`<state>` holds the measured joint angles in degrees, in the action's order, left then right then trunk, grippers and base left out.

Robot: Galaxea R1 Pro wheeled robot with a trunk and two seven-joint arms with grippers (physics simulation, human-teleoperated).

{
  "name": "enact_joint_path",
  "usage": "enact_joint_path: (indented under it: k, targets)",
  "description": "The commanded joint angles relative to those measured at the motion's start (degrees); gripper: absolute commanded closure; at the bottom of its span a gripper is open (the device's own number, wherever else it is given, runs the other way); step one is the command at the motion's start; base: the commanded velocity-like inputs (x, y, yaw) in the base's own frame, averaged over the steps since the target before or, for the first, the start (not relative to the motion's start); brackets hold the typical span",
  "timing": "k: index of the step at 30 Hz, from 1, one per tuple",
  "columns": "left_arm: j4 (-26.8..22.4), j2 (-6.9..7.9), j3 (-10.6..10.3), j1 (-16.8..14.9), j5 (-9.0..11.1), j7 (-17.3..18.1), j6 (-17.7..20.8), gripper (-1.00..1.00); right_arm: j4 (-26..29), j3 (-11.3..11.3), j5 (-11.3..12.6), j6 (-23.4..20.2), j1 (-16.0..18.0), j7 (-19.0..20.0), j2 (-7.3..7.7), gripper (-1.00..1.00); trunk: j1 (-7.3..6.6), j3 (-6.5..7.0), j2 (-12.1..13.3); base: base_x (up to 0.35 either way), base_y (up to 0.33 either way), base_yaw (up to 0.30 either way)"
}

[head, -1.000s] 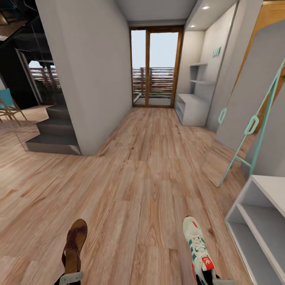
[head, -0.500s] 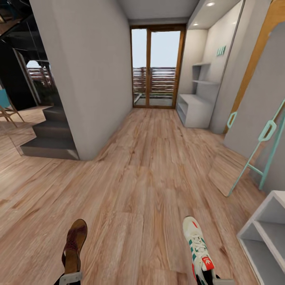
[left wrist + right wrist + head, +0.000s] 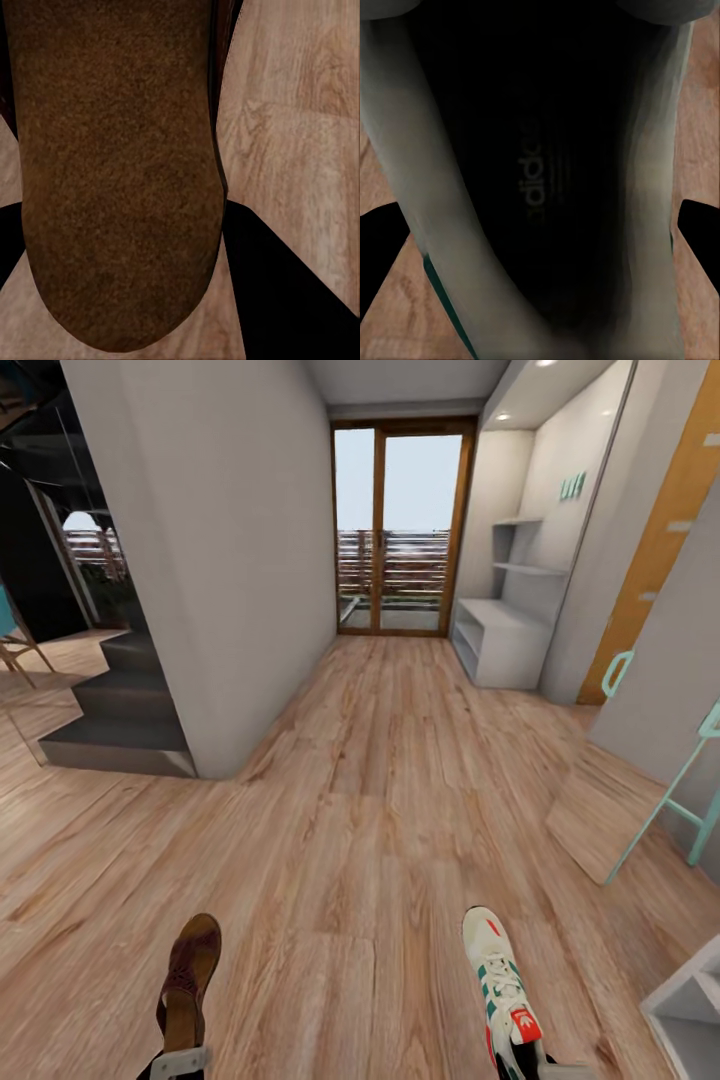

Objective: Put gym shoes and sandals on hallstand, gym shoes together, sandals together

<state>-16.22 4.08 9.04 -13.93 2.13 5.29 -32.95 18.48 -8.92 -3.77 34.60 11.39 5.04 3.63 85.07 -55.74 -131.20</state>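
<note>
A dark brown sandal sticks forward at the bottom left of the head view, held by my left gripper, which is shut on its heel end. The left wrist view looks along its brown sole above the corridor floor. A white gym shoe with green stripes and a red-orange patch sticks forward at the bottom right, with my right gripper shut on it. Its dark inside faces the right wrist camera. The hallstand, a pale grey bench under stepped wall shelves, stands far ahead on the right. The other shoe and sandal are out of view.
Wood-plank corridor floor runs ahead to glass doors. A grey wall block and dark stairs lie at the left. At the right are a teal ladder frame, a grey panel, and the corner of another pale shelf unit.
The whole head view has shifted: the camera moved, so the pale shelf unit and teal frame slid toward the right edge. Sandal and gym shoe stay held in place.
</note>
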Motion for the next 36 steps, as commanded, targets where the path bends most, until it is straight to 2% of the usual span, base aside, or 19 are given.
enact_joint_path:
  k: [1, 12, 15, 20, 36]
  targets:
    - [0.04, -0.02, 0.36, -0.04, 0.06, 0.5, -0.1, 1.0, -0.02, -0.51, -0.36, 0.21, 0.04, 0.43, -0.03, 1.0, 0.02, -0.05, -0.02, 0.336, 0.09, 0.0]
    - [0.78, -0.03, 0.38, -0.04, 0.14, 0.43, -0.29, 1.0, 0.06, -0.65, -0.2, 0.9, 0.04, 0.41, 0.3, 1.0, 0.02, -0.05, -0.02, 0.336, 0.089, 0.0]
    - [1.37, -0.03, 0.39, -0.04, 0.17, 0.43, -2.22, 1.0, 0.0, -0.64, -0.24, 1.21, 0.04, 0.44, 0.28, 1.0, 0.02, -0.05, -0.02, 0.335, 0.087, 0.0]
    - [2.34, -0.03, 0.41, -0.04, 0.16, 0.43, -3.21, 1.0, -0.02, -0.58, -0.34, 1.25, 0.04, 0.57, 0.15, 1.0, 0.02, -0.05, -0.02, 0.336, 0.086, 0.0]
    - [2.5, -0.03, 0.45, -0.04, 0.16, 0.43, -3.35, 1.0, -0.03, -0.59, -0.36, 1.26, 0.04, 0.49, 0.21, 1.0, 0.02, -0.05, -0.02, 0.336, 0.012, 0.0]
